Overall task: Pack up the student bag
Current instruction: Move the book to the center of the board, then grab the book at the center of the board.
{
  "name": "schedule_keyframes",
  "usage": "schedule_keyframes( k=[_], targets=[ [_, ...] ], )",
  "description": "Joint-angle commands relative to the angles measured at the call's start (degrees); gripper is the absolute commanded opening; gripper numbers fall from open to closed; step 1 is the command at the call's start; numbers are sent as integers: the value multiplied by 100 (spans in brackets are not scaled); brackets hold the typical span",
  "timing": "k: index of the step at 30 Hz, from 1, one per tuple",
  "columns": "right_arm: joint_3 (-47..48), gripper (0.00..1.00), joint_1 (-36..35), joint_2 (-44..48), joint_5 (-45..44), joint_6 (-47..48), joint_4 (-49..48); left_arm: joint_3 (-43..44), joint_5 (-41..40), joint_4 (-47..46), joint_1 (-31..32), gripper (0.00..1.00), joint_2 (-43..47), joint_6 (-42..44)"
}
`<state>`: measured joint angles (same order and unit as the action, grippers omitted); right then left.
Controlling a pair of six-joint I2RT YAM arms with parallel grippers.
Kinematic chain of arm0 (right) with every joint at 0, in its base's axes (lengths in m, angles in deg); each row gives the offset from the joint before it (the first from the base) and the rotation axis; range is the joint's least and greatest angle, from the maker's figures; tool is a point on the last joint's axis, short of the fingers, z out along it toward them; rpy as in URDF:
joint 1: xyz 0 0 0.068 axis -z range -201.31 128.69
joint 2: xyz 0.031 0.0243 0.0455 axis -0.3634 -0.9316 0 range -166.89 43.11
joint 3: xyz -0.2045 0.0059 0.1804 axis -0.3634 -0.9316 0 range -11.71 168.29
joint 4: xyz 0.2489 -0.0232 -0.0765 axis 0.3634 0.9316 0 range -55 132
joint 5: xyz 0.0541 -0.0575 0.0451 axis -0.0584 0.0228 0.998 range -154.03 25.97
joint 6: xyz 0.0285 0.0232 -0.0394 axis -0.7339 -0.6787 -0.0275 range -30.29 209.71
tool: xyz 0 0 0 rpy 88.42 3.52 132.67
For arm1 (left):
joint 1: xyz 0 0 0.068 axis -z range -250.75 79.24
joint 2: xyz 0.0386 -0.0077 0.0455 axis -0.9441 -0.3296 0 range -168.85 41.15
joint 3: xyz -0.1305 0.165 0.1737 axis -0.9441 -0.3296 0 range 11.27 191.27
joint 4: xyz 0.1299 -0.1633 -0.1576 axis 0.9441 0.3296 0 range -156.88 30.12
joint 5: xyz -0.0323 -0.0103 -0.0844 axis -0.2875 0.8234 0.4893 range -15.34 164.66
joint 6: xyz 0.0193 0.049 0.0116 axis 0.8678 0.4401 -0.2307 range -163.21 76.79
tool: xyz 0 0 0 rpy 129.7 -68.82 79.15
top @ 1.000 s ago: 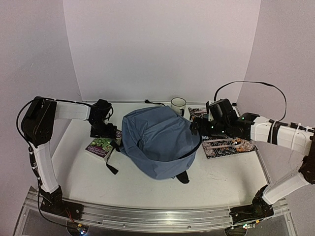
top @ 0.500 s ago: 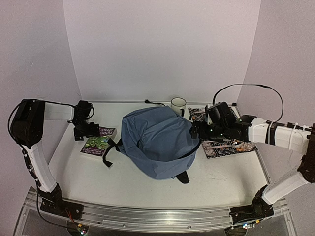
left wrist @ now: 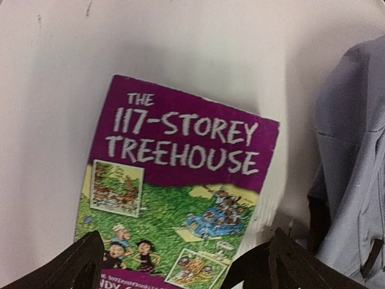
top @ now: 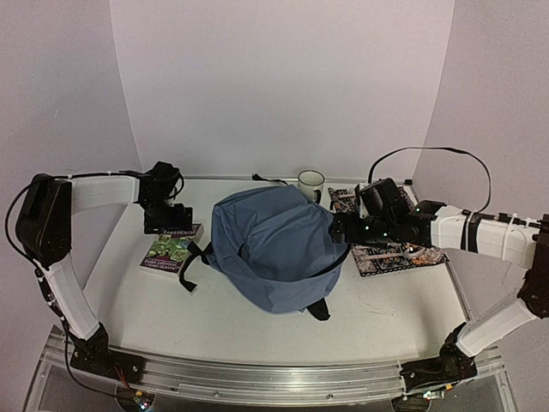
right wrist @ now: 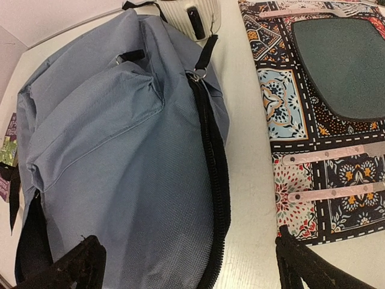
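The slate-blue student bag (top: 273,247) lies in the middle of the table with black straps and a black zipper (right wrist: 212,162) along its right edge. It also shows in the right wrist view (right wrist: 114,156) and at the right of the left wrist view (left wrist: 355,162). A purple and green book, "The 117-Storey Treehouse" (left wrist: 174,192), lies flat left of the bag (top: 171,251). My left gripper (top: 167,225) is open just above the book's far end, fingers (left wrist: 72,268) spread either side. My right gripper (top: 341,230) is open over the bag's right edge and zipper.
A patterned mat (top: 390,253) lies right of the bag, bearing a dark slate-like panel (right wrist: 346,66) and pink strips. A white mug (top: 310,184) stands behind the bag. A black strap end (top: 319,311) pokes out at the bag's front.
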<state>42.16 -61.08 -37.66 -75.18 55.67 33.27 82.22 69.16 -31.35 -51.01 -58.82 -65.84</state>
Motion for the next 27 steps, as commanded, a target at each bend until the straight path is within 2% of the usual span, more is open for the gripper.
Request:
schedule_keyframes(
  k=[1, 9, 14, 18, 23, 25, 27],
  targets=[
    [170, 98, 3, -13, 43, 38, 33, 563, -353, 95, 237, 93, -646, -34],
    [-44, 98, 2, 187, 85, -110, 33, 1114, -903, 186, 560, 84, -1546, 184],
    [-136, 98, 1, 284, 79, -156, 33, 1109, -1277, 286, 686, 80, -1903, 232],
    [-123, 98, 1, 282, 93, -170, 33, 1023, -1570, 433, 700, 72, -2116, 249],
    [-56, 98, -2, 239, 150, -144, 19, 891, -1836, 615, 697, 54, -1983, 207],
    [-39, 98, -5, 233, 184, -146, -5, 856, -1838, 650, 697, 39, -1760, 183],
    [-17, 98, -10, 216, 227, -136, -35, 864, -1847, 714, 697, 29, -1574, 146]
  ],
)
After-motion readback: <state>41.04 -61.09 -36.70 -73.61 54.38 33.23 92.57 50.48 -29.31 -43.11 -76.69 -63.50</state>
